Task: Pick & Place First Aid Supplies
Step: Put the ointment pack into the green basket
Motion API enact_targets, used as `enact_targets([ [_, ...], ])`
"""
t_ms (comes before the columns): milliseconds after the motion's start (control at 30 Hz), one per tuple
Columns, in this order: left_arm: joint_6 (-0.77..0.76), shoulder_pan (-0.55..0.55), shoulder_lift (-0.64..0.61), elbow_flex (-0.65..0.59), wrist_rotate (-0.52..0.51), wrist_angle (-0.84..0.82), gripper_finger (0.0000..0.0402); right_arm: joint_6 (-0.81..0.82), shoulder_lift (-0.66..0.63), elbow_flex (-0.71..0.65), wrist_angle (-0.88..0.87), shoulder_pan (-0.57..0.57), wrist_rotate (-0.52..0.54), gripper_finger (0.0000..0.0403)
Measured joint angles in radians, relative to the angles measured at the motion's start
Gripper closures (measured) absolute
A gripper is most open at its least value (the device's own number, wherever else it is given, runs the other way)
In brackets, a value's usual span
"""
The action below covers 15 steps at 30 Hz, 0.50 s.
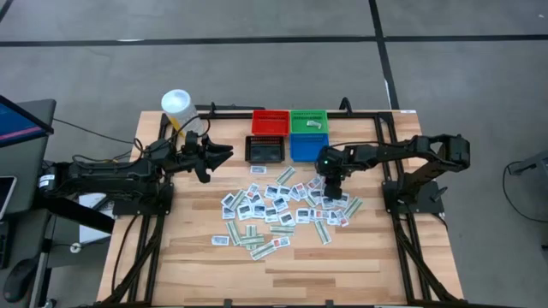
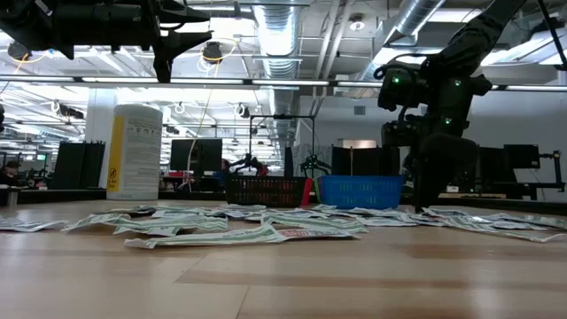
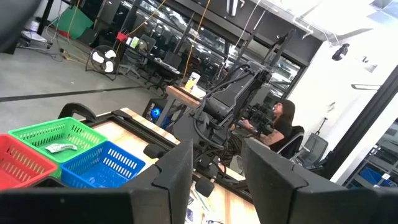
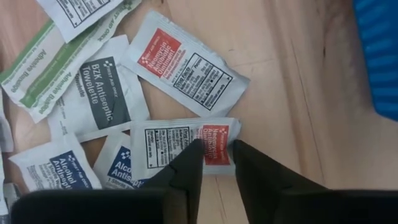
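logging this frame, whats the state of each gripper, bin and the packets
right gripper: down on the table, fingers closing on a red-label ointment packet
left gripper: raised, open, empty
green bin: one packet inside
red bin: looks empty
blue bin: looks empty
black bin: looks empty
packet pile: scattered flat on the table
white tub: upright

The blue bin (image 4: 379, 56) looks empty.

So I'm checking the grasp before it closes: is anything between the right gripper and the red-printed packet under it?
Nothing visible. The right gripper is down on the red-printed ointment packet, fingers straddling its edge with a narrow gap. Neighbouring packets overlap that packet's left side.
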Motion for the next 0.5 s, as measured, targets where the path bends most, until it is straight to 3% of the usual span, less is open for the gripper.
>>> enact_targets([
  [500,0.0,0.0,0.0,0.0,0.0,0.0,0.0262,0.0,-0.004,0.006,-0.031,0.0,0.0,0.0385],
])
